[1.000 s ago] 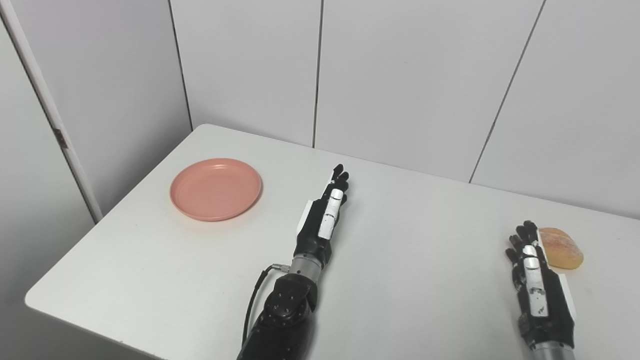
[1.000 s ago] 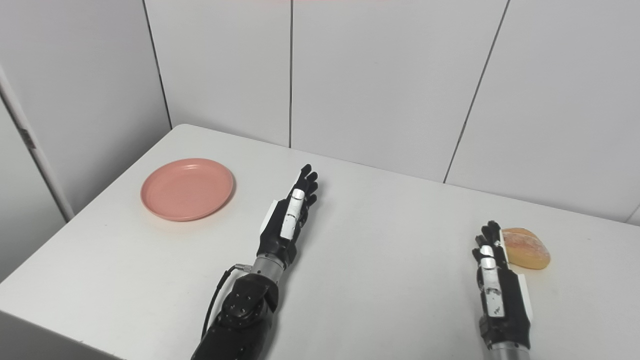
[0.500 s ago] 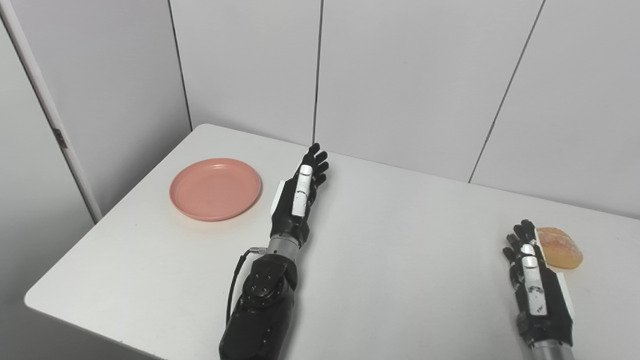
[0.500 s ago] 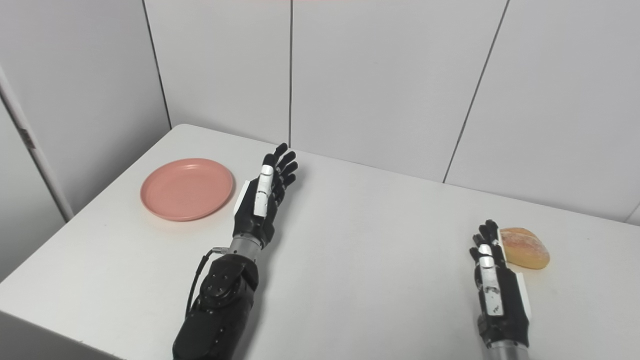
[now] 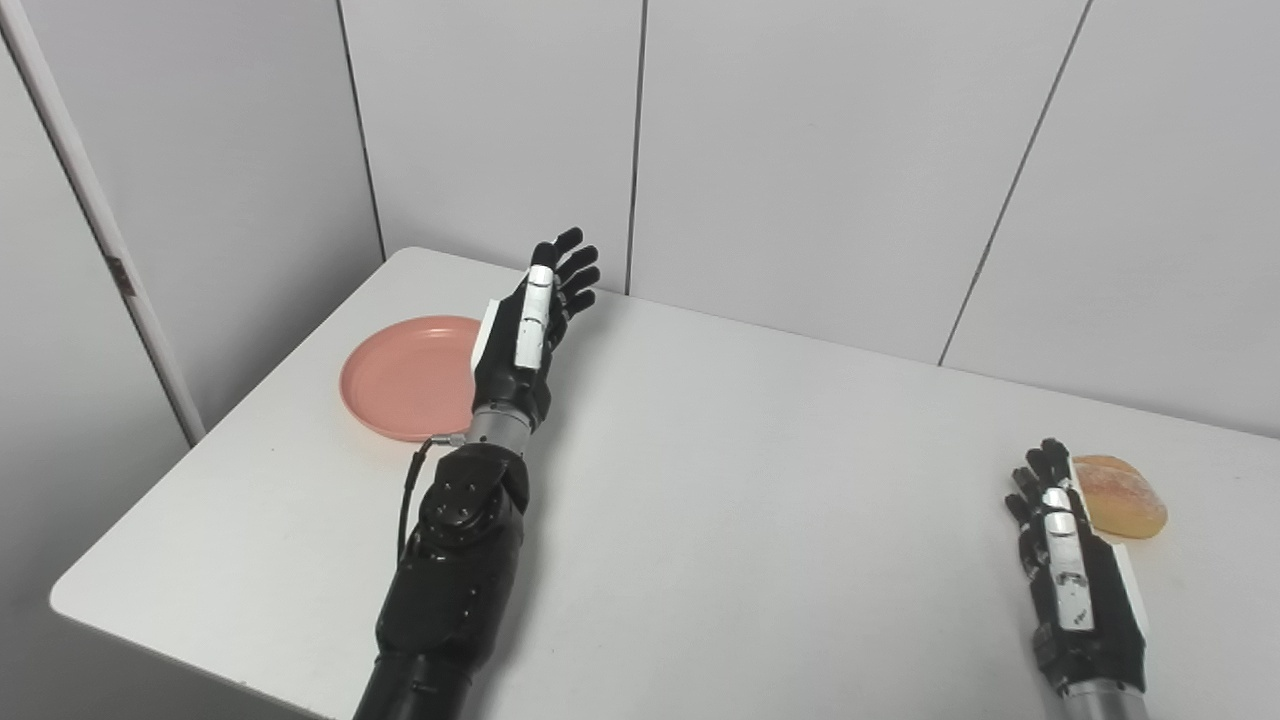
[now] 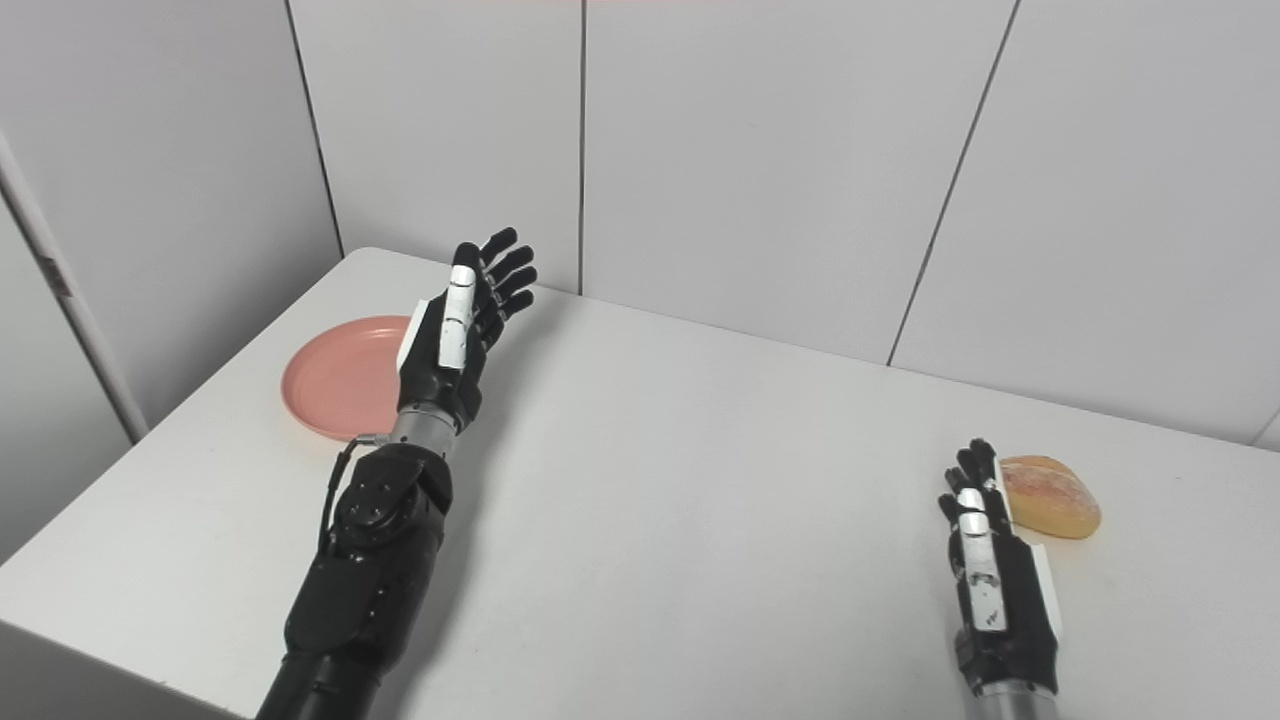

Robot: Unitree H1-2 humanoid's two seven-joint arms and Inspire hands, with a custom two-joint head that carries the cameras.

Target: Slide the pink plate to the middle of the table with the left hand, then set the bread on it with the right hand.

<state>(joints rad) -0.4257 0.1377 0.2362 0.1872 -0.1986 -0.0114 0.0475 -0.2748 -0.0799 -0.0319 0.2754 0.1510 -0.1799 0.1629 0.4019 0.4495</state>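
My left hand [image 5: 520,335] is raised, fingers [image 5: 575,265] straight and spread apart, thumb side up, holding nothing. Its forearm [image 5: 455,540] rises steeply from the bottom edge, a thin cable looping at the wrist [image 5: 497,425]. My right hand [image 6: 990,570] sits low at the right, fingers extended and close together, pointing away from me, empty, wrist at the bottom edge.

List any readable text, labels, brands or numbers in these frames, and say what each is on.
None. No words, numbers or logos show on the pink plate, the bread, the left hand, the right hand, the table or the wall panels.
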